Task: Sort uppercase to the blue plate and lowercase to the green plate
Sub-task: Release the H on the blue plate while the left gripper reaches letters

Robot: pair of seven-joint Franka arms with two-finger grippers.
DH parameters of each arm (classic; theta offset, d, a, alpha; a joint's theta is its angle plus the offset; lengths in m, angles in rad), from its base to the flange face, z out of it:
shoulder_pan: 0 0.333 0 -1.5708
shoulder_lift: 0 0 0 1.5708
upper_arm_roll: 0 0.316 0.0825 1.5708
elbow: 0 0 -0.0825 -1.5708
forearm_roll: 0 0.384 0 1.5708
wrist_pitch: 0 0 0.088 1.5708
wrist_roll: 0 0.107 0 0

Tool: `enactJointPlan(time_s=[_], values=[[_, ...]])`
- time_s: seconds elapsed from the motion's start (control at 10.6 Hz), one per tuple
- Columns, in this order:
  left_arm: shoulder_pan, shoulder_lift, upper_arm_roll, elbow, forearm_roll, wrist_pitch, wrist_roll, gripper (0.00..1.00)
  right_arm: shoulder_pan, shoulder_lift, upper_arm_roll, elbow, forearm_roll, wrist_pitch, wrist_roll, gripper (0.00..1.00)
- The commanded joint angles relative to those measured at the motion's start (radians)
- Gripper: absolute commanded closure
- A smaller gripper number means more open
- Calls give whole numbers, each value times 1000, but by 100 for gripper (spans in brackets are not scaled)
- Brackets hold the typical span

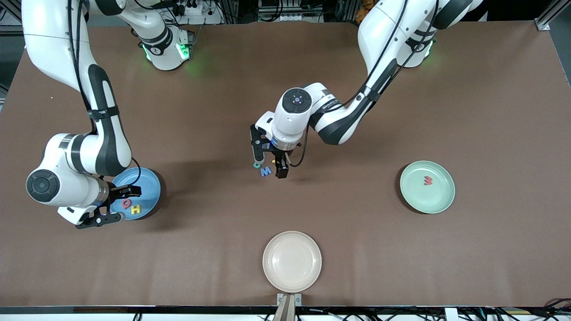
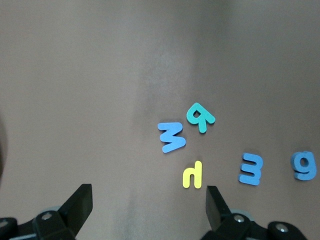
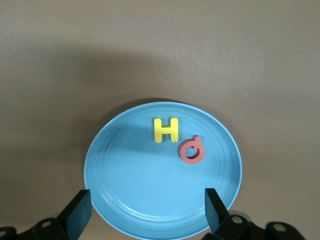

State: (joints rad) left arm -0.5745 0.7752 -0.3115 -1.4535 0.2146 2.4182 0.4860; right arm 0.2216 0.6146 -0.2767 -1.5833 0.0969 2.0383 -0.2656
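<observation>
The left gripper (image 1: 269, 163), jaws spread, hangs mid-frame over the loose letters; the yellow h (image 2: 192, 175) lies between its fingers. The right gripper (image 1: 117, 204), empty and spread, hovers over the blue plate (image 1: 151, 187).

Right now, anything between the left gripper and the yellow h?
Nothing visible. The left gripper is open directly over the loose letters, and the yellow h lies flat on the table between its fingers. Closest neighbours, the blue W and blue m, lie apart from it.
</observation>
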Motion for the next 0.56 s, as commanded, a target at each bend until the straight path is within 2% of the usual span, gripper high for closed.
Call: enactJointPlan(time_s=[0.0,0.19,0.47], values=[[-30,39,9,27,22,12,-7,0,-11,4,7,-6,3,5,3,0],[-30,56,8,21,19,12,-9,0,-18,5,8,-6,3,5,3,0],[-30,67,8,16,28,12,3,6,-19,11,8,-6,4,6,3,0]])
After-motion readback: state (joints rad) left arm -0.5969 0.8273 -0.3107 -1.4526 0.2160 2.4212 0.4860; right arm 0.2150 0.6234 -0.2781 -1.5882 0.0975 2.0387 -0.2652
